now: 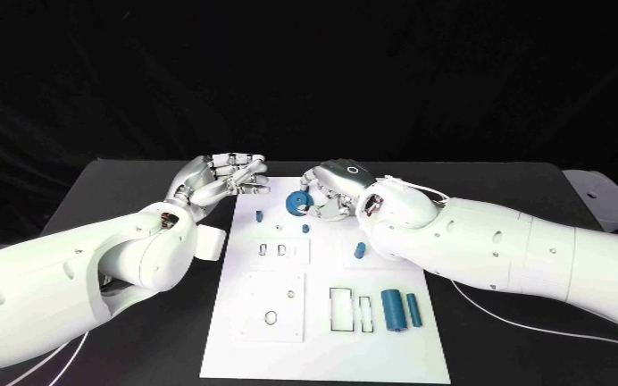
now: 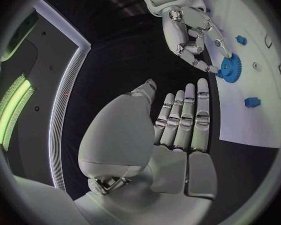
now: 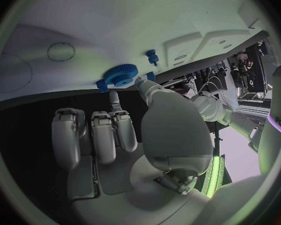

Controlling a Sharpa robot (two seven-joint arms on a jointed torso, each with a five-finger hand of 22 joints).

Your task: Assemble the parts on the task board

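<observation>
- The task board [image 1: 322, 332] lies in the middle of the black table [image 1: 515, 350], its long side running away from the robot, so both arms can reach it from either flank
- The right hand [image 1: 332, 191] works at the far end of the board; its thumb and a finger pinch the blue gear [image 1: 297, 199], which the left wrist view shows touching or just above the white surface
- That pinch on the toothed rim leaves the gear's centre hole free, which would suit lowering it over a peg; whether a peg sits beneath it cannot be told
- The left hand [image 1: 221, 180] rests at the board's far left corner, holding nothing, fingers straight and side by side [image 2: 184, 120]; it looks parked clear of the working hand
- Small blue pieces [image 1: 259, 216] stand near the gear, and another [image 1: 357, 249] lies a little nearer the robot, just beside the right forearm
- Near the robot, two blue cylinders [image 1: 391, 309] lie side by side next to a rectangular cut-out [image 1: 343, 308], apparently waiting their turn
- Several recesses in the raised white blocks [image 1: 277, 250] are unfilled, so the assembly appears to be at an early stage, with the gear as the step in hand
</observation>
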